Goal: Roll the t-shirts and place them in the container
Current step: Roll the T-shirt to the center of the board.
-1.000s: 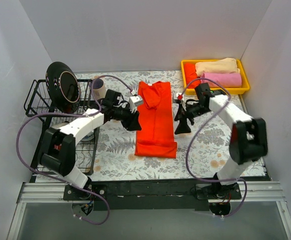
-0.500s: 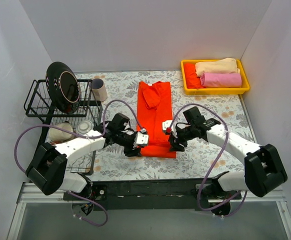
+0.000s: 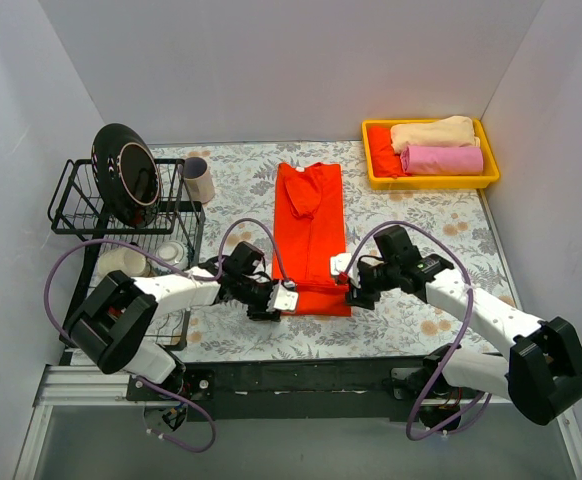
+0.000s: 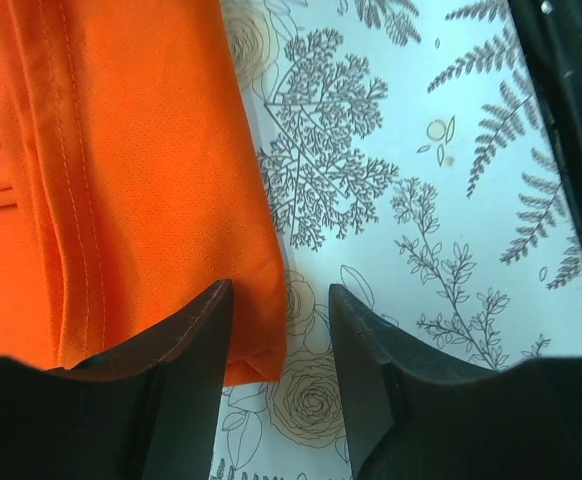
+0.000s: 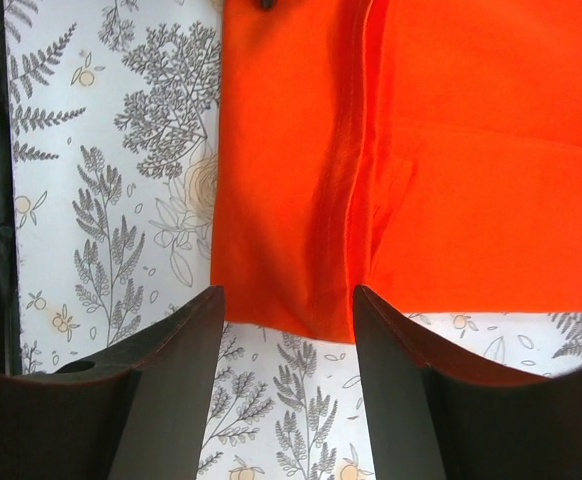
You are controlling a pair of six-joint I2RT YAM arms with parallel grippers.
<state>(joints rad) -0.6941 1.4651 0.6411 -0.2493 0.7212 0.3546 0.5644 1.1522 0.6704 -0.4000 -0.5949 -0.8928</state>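
**Orange-red t-shirt (image 3: 311, 235) flat, roll not begun**

Near hem: left gripper (image 3: 283, 298) and right gripper (image 3: 347, 290) sit low at the two hem corners. Fingers are spread with nothing pinched; in each wrist view a corner lies between them. The t-shirt lies folded into a long strip on the tabletop (image 3: 241, 185), unrolled. Far right: yellow tray (image 3: 431, 183) holds pink roll (image 3: 443, 160), beige roll (image 3: 433, 133) and orange-red roll (image 3: 381, 150), judged finished. Remaining: pinch hem, roll toward collar, stow.
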